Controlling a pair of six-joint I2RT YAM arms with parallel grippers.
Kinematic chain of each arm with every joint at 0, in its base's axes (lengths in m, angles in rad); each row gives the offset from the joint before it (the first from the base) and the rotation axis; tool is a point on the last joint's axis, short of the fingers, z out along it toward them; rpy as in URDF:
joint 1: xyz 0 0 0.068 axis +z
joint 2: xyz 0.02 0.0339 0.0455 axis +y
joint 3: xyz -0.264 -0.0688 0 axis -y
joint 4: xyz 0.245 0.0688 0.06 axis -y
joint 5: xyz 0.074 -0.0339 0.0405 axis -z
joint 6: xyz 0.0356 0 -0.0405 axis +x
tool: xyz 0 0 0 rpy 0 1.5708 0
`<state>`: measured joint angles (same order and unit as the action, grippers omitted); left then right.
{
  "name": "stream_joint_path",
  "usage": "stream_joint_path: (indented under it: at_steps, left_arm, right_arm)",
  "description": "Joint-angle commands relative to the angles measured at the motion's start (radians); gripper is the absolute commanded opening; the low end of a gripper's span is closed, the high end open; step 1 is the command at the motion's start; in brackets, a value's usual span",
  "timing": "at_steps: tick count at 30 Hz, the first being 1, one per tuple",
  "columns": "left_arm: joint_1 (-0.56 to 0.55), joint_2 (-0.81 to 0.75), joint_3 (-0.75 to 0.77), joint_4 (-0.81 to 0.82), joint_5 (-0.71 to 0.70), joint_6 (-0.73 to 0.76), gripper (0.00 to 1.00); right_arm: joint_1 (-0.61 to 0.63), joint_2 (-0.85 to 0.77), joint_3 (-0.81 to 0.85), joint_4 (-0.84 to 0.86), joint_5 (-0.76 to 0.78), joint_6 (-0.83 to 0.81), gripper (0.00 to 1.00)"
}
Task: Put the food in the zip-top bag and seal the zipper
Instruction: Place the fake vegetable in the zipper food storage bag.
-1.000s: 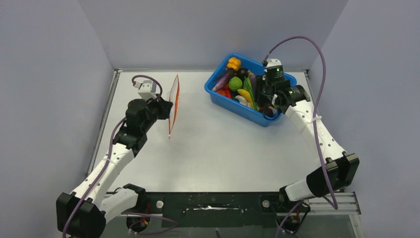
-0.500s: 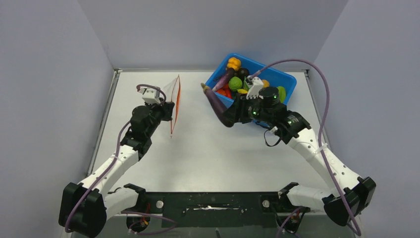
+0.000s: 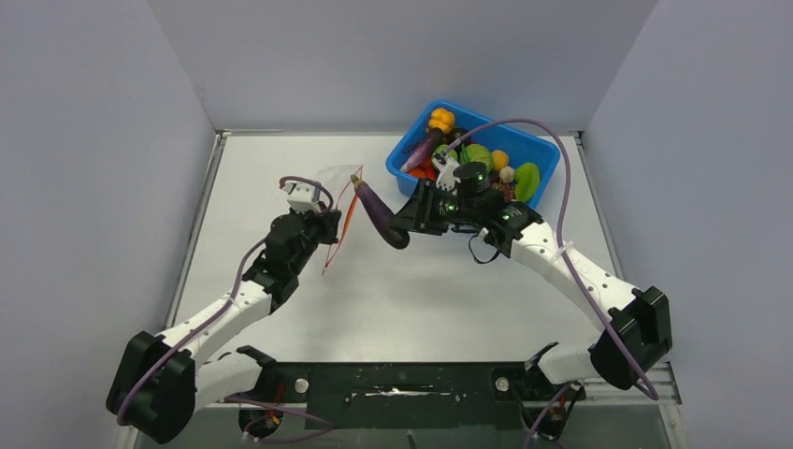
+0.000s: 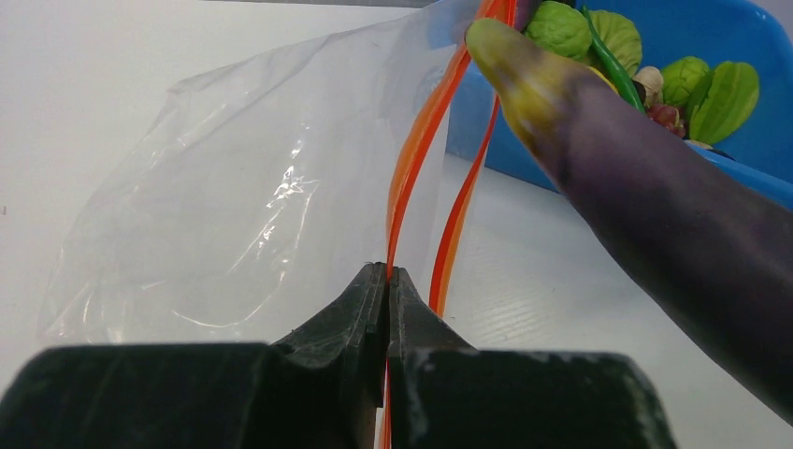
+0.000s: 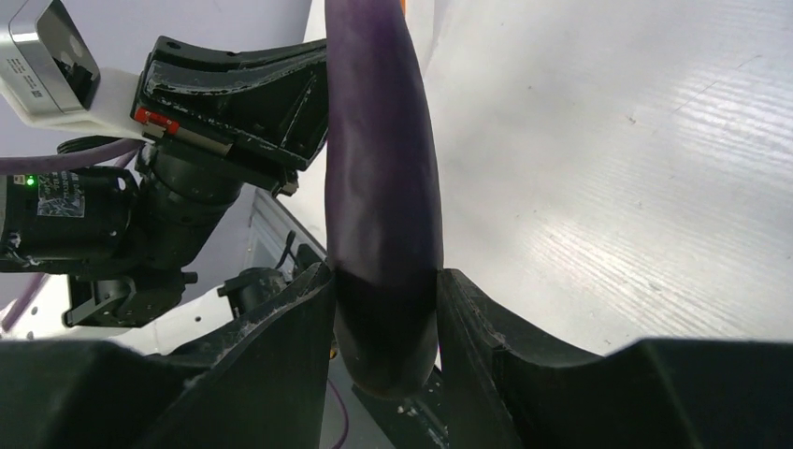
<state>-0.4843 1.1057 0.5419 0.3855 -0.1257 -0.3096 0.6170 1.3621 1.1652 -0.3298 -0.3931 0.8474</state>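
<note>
My left gripper [image 3: 332, 227] [image 4: 387, 273] is shut on one side of the red-orange zipper [image 4: 418, 159] of the clear zip-top bag [image 4: 252, 206] [image 3: 338, 178] and holds it upright with the mouth parted. My right gripper [image 3: 402, 229] [image 5: 385, 323] is shut on the thick end of a dark purple eggplant [image 3: 376, 210] [image 5: 382, 178]. The eggplant's yellowish tip [image 4: 514, 65] points at the bag's open mouth, right at the zipper's upper end. More food lies in the blue bin [image 3: 540, 150].
The blue bin [image 4: 720, 37] stands at the back right with green fruits [image 3: 479, 154], an orange piece [image 3: 441, 120] and other toys. Grey walls close in the table on three sides. Purple cables arc over both arms.
My right gripper lifted the eggplant out of the bin and carried it left to the bag's mouth. My left gripper lowered the bag and tilted it; its mouth has opened.
</note>
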Motion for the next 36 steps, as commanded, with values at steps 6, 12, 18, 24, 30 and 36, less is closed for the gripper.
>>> stream_joint_path:
  at_steps: [6,12,18,24,30,36]
  left_arm:
    - [-0.008,-0.037,-0.018,0.074,-0.052,0.021,0.00]
    - [-0.012,-0.049,-0.012,0.047,-0.065,0.023,0.00]
    - [-0.014,-0.044,-0.004,0.041,-0.052,0.020,0.00]
    - [-0.019,-0.043,0.003,0.017,-0.022,0.028,0.00]
    - [-0.019,-0.059,0.002,-0.013,-0.023,0.042,0.00]
    - [-0.020,-0.071,0.019,-0.039,-0.020,0.060,0.00]
  right_arm:
    - [0.056,-0.016,-0.013,0.076,-0.043,0.082,0.20]
    - [0.069,-0.018,-0.034,0.017,0.006,0.062,0.20]
    - [0.094,-0.068,-0.090,-0.046,0.046,0.029,0.20]
    - [0.096,-0.046,-0.095,-0.003,0.027,0.050,0.20]
    - [0.100,0.006,-0.023,0.024,-0.024,0.060,0.19]
    - [0.100,-0.048,-0.069,-0.008,0.024,0.033,0.19]
